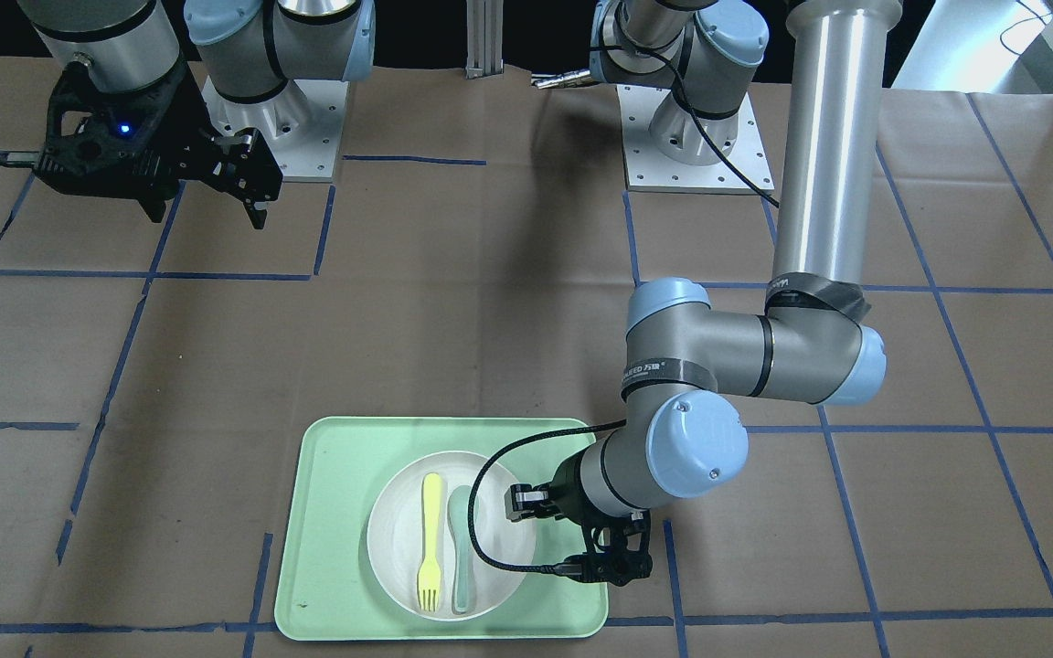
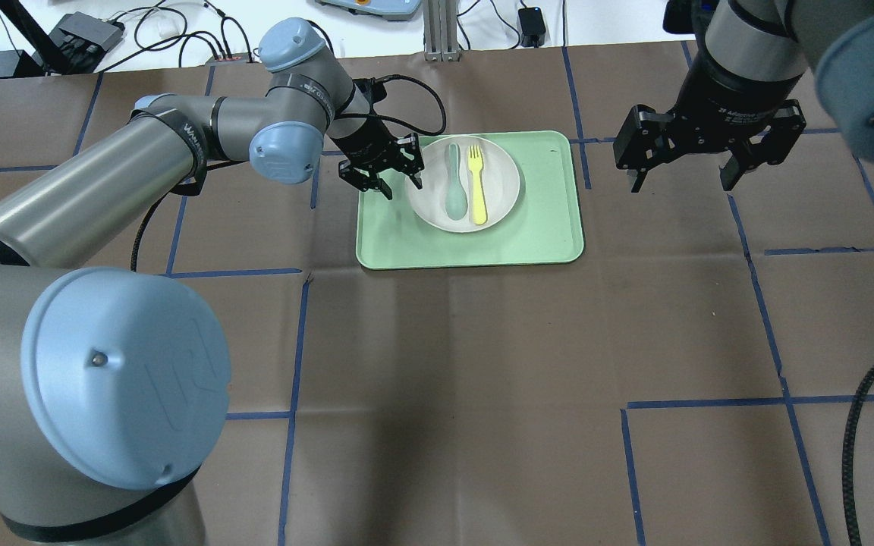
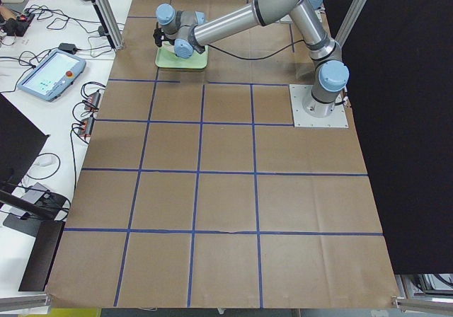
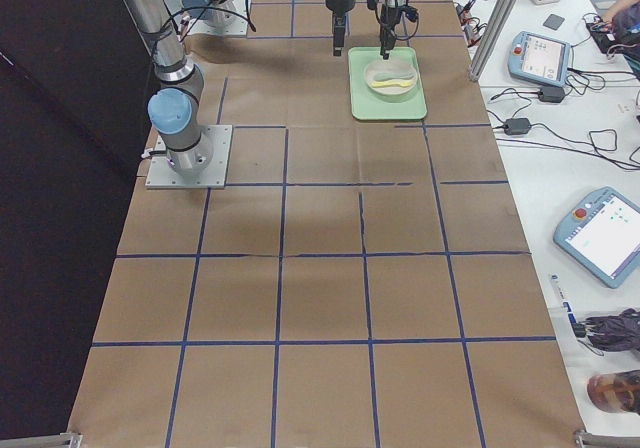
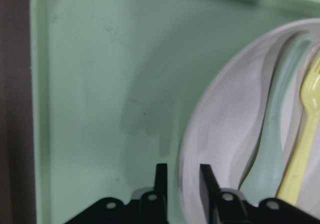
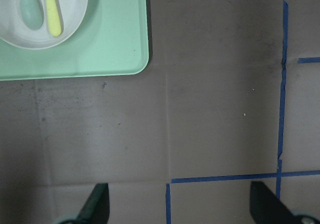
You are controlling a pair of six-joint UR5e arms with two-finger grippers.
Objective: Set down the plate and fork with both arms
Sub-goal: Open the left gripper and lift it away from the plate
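The off-white plate (image 2: 499, 199) lies on the mint-green tray (image 2: 543, 227). The pale-yellow fork (image 2: 476, 186) lies in the plate next to a grey-green spoon (image 2: 454, 182). My left gripper (image 2: 399, 182) is at the plate's left rim. In the left wrist view its fingers (image 5: 161, 176) are half open around the rim of the plate (image 5: 225, 129), one inside and one outside. My right gripper (image 2: 683, 184) hangs open and empty above the table, to the right of the tray. The right wrist view shows the plate (image 6: 70, 19) and the fork (image 6: 52, 9) at the top left.
The tray (image 1: 335, 512) sits near the table's far edge from the robot, on brown paper with blue tape lines (image 2: 710, 402). The arm bases (image 1: 700, 146) stand at the robot's side. Cables and devices (image 2: 88, 30) lie beyond the table.
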